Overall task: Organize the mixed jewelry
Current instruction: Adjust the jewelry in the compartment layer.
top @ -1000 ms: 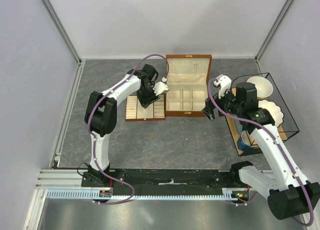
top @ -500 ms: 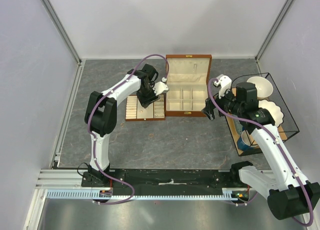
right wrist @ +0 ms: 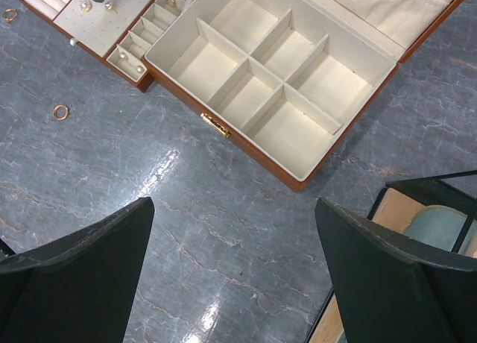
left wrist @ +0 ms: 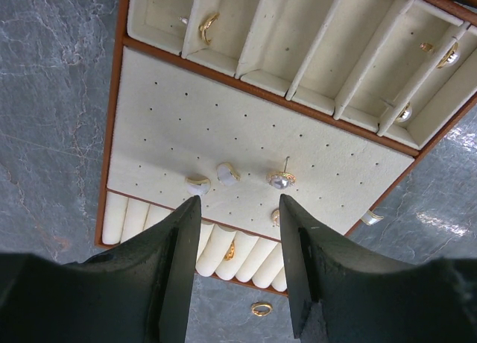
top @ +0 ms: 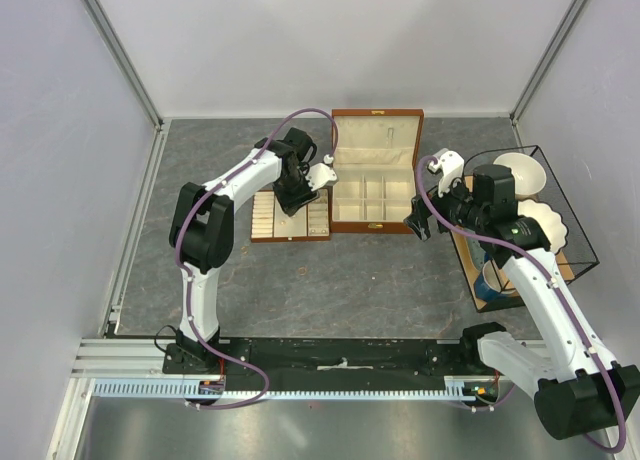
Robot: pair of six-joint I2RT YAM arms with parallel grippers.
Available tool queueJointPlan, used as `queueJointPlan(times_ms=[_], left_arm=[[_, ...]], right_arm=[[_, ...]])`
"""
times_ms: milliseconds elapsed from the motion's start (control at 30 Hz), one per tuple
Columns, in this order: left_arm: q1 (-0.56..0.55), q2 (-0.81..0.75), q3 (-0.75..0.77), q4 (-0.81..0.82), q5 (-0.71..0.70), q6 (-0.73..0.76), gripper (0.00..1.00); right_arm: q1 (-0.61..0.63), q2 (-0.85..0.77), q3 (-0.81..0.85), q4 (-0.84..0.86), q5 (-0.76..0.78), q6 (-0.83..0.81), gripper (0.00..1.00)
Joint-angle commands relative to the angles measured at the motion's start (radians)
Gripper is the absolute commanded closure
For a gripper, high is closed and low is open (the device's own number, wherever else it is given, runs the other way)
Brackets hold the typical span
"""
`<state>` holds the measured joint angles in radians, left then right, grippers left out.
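The cream slotted tray (left wrist: 186,127) lies under my left gripper (left wrist: 238,209), which is open and empty just above its dotted pad. Several small earrings (left wrist: 281,180) sit on the tray's dotted pad. A gold ring (left wrist: 230,250) sits in the rolls and another (left wrist: 207,27) in a compartment. A loose gold ring (left wrist: 261,309) lies on the table below the tray. My right gripper (right wrist: 232,209) is open wide and empty over bare table, near the front right of the open wooden box (right wrist: 276,82). The box's compartments look empty. Another loose ring (right wrist: 60,111) lies left of the box.
From above, the tray (top: 262,220) sits left of the box (top: 373,195). A black wire basket (top: 575,235) at the right holds white bowls (top: 520,168) and a blue cup (top: 487,282). A small pale piece (left wrist: 370,218) lies on the table beside the tray.
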<state>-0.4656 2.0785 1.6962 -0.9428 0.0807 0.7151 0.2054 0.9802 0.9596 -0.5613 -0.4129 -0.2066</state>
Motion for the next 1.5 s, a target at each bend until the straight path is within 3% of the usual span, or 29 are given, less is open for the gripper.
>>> queueJointPlan(times_ms=[0, 1467], left_arm=[[0.005, 0.002, 0.011, 0.016, 0.01, 0.004, 0.47], [-0.027, 0.022, 0.049, 0.01, -0.006, 0.006, 0.46]], right_arm=[[-0.003, -0.018, 0.007, 0.018, -0.013, 0.001, 0.02], [-0.004, -0.025, 0.005, 0.018, -0.013, -0.001, 0.02]])
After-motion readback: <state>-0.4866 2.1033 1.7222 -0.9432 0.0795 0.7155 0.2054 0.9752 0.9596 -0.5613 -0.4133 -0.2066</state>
